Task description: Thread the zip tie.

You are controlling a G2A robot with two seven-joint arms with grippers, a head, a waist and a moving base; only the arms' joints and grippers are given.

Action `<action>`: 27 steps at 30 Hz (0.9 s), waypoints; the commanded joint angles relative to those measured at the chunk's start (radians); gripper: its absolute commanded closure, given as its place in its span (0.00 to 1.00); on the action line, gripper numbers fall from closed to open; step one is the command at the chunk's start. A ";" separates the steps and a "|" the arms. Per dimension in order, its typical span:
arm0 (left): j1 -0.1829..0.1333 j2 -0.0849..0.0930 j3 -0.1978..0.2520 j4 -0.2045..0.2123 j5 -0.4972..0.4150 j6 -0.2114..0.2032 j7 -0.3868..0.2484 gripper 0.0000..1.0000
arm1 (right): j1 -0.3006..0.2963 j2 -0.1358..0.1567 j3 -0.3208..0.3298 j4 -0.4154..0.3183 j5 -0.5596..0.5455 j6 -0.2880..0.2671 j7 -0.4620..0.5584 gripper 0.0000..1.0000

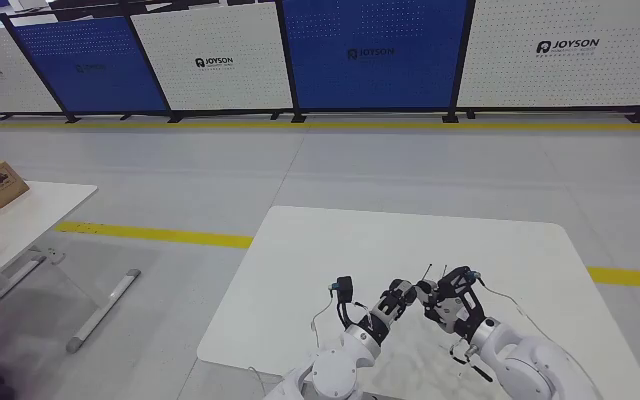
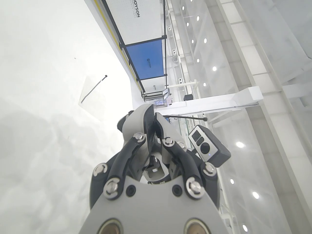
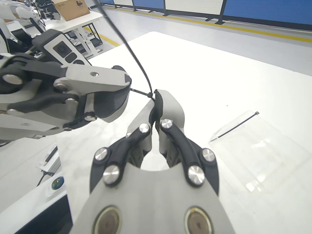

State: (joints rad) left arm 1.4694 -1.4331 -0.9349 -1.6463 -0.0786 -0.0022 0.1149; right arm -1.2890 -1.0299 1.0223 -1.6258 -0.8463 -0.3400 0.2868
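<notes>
A black zip tie (image 3: 136, 60) hangs between my two grippers above the near part of the white table (image 1: 400, 240). My right gripper (image 3: 154, 98) is shut on it at its head (image 3: 151, 95), and the strap arches up and away from there. My left gripper (image 3: 126, 86) is shut on a short thin stretch that runs straight to that head. In the left wrist view, the left gripper (image 2: 154, 118) is shut, and the zip tie (image 2: 185, 117) sticks out sideways from it. From above, the left gripper (image 1: 405, 293) and right gripper (image 1: 447, 290) nearly touch.
A clear plastic tray (image 3: 256, 152) lies on the table beside the right arm, with a spare zip tie (image 3: 237, 125) across its far edge. A second table with a cardboard box (image 3: 72, 5) stands off to the left. Blue and white partition panels (image 1: 370, 50) line the far floor.
</notes>
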 commanded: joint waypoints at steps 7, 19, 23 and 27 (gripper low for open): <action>0.001 -0.001 0.006 -0.004 0.002 -0.013 0.003 1.00 | 0.006 0.000 -0.011 0.009 -0.002 0.000 0.007 1.00; 0.008 0.000 0.010 -0.017 0.004 -0.030 0.002 1.00 | 0.017 0.006 -0.035 0.016 -0.018 0.000 0.028 1.00; 0.015 0.002 0.009 -0.026 0.007 -0.041 0.003 1.00 | 0.020 0.009 -0.040 0.017 -0.017 0.000 0.026 1.00; 0.022 0.003 0.005 -0.034 0.007 -0.052 0.004 1.00 | 0.022 0.011 -0.046 0.019 -0.019 0.000 0.026 1.00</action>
State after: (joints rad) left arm 1.4894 -1.4303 -0.9286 -1.6789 -0.0714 -0.0517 0.1184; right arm -1.2677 -1.0192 0.9778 -1.6073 -0.8637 -0.3400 0.3125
